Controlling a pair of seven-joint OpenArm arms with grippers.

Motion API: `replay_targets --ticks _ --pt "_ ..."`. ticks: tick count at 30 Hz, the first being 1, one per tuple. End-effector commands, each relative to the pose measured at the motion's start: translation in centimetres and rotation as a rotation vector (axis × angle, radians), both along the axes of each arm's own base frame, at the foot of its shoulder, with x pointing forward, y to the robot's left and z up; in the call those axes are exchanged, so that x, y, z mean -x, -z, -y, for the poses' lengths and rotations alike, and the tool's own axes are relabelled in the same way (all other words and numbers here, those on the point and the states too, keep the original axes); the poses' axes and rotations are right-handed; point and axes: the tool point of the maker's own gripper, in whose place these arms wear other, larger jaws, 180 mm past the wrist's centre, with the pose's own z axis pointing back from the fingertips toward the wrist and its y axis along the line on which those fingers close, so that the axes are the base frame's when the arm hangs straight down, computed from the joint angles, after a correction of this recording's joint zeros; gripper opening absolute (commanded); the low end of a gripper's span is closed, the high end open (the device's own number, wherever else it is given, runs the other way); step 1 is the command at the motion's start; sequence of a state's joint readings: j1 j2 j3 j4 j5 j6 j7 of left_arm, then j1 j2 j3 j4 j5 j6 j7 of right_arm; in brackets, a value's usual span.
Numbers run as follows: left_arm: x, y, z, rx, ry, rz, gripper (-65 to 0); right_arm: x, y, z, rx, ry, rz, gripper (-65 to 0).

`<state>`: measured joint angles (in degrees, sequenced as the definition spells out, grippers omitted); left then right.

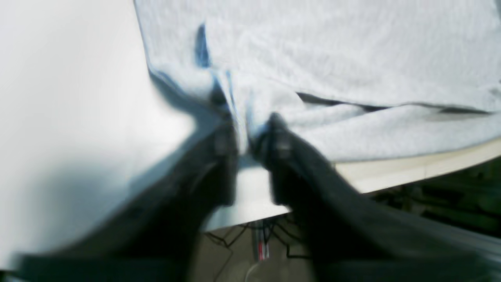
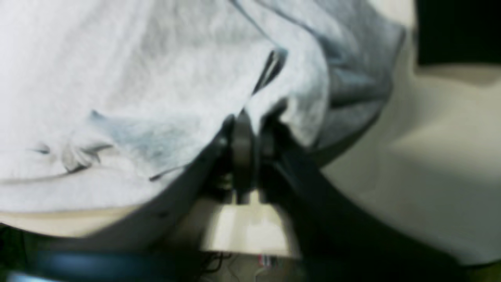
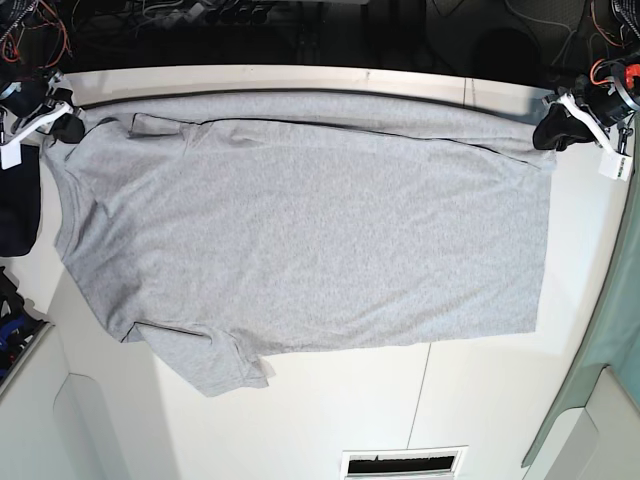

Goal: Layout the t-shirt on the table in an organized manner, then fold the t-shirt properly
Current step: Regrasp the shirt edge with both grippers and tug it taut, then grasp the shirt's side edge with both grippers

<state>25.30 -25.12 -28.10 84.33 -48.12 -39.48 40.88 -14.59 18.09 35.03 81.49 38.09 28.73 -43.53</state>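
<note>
From the base camera I see the large light heather-grey cotton t-shirt spread across the big flat matte white table, lying sideways: hem end toward that view's right, shoulder end toward its left. Plain side up; no lettering shows. One sleeve sticks out toward the near side, flat on the table. The far long edge is stretched in a nearly straight line along the table's far rim.

Left gripper, at the base view's right: holding the far hem corner. In my left wrist feed the two dark fingers are pinched nearly together with a bunched ridge of grey cloth between the tips. That corner sits right at the table edge. Feed is blurred.

Right gripper, at the base view's left: at the far shoulder corner. Right wrist feed shows the jaws drawn tight together with a fold of shirt fabric gathered over the tips; thin dark trim runs just above the grip. Also blurred.

A thin dark seam crosses the bare table near the hem side. A dark cloth bundle lies just past the shirt at the base view's left margin.
</note>
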Motion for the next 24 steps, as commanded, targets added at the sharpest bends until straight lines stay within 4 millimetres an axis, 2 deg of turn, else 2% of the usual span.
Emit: replay_targets --ticks 1,3,9,12,15,18,20,24 --pt "-0.2 -0.9 -0.5 -0.008 0.008 0.025 -40.4 -1.0 -1.4 0.9 0.023 0.005 0.055 -47.2" --pt "-0.1 -1.0 -0.6 0.0 0.012 0.015 -35.7 -1.8 -1.9 1.2 0.03 0.014 0.091 -37.6" --pt "-1.0 -3.3 -1.8 -0.025 0.023 0.048 -35.7 -5.2 -4.6 2.8 0.066 0.034 0.194 -36.6" --pt "-1.6 -4.2 -2.9 -0.057 0.03 0.068 -35.7 -8.6 -7.7 4.1 0.108 0.068 0.333 -36.6" --pt "-2.2 -5.0 -3.6 -0.079 0.037 0.09 -35.7 -12.3 -10.6 4.6 0.158 0.069 0.424 -36.6" --pt "-2.5 -5.5 -4.0 -0.094 0.045 0.097 -35.7 -15.7 -12.2 5.0 0.189 0.105 0.468 -36.6" --pt "-2.5 -5.5 -4.1 -0.098 0.047 0.097 -35.7 -18.0 -12.3 5.5 0.23 0.14 0.468 -36.6" --pt "-2.6 -5.4 -4.0 -0.107 0.068 0.085 -33.2 -22.4 -10.7 5.9 0.291 0.166 0.429 -36.6"
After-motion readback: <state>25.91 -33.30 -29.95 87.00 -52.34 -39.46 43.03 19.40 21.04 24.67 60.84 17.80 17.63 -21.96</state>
